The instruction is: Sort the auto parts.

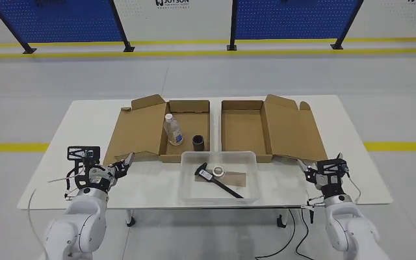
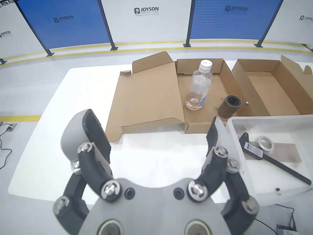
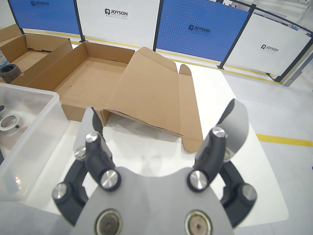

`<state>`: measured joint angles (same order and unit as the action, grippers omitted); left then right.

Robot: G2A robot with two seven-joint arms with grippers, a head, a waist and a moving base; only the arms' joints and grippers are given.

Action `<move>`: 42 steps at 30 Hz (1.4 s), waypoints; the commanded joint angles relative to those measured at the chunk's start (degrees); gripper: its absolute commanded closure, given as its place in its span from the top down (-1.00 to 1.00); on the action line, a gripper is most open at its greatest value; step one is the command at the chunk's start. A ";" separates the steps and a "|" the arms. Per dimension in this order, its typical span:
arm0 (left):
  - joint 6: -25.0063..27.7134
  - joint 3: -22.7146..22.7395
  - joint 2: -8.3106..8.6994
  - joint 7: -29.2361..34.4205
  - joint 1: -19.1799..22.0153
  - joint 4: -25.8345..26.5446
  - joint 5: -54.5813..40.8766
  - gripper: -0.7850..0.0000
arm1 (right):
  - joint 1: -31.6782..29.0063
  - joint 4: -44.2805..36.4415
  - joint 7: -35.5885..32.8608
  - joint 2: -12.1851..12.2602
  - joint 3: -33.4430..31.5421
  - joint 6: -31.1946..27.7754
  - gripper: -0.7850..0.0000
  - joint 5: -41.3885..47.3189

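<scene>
A clear plastic bin (image 1: 188, 159) at the table's front middle holds a black caliper (image 1: 218, 182), a silver ring (image 1: 219, 171) and a brown card (image 2: 288, 151). The left cardboard box (image 1: 188, 107) holds a clear water bottle (image 1: 173, 129) and a dark cylindrical bushing (image 1: 198, 140). The right cardboard box (image 1: 244, 130) has nothing inside. My left gripper (image 1: 127, 164) hangs open over the table's front left, apart from the bin. My right gripper (image 1: 311, 169) is open at the front right, near the right box's flap (image 3: 156, 99).
Both boxes have flaps (image 1: 140, 130) lying flat outward on the white table (image 1: 91, 123). Blue and white fence panels (image 1: 65, 19) stand behind on the grey floor. Bare table lies in front of each gripper.
</scene>
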<state>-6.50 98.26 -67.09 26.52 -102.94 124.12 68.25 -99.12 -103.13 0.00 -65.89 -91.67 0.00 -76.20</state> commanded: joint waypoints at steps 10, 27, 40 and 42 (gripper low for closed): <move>-0.01 -0.01 0.00 -0.02 0.01 0.00 0.01 1.00 | 0.84 -3.98 -1.95 -0.08 1.29 -2.44 1.00 -1.06; -0.01 -0.01 0.00 -0.02 0.01 0.00 0.01 1.00 | 14.72 -16.12 -30.86 -0.55 11.39 -12.31 1.00 6.63; -0.01 -0.01 0.00 -0.02 0.01 0.00 0.01 1.00 | 35.92 -4.55 -45.53 -3.63 29.91 -7.03 1.00 8.40; -0.01 -0.01 0.00 -0.02 0.01 0.00 0.01 1.00 | 38.28 -2.17 -46.40 -4.29 32.69 -5.77 1.00 7.83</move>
<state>-6.51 98.26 -67.08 26.51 -102.93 124.12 68.26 -62.20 -106.65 -45.92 -69.86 -60.58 -6.40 -67.92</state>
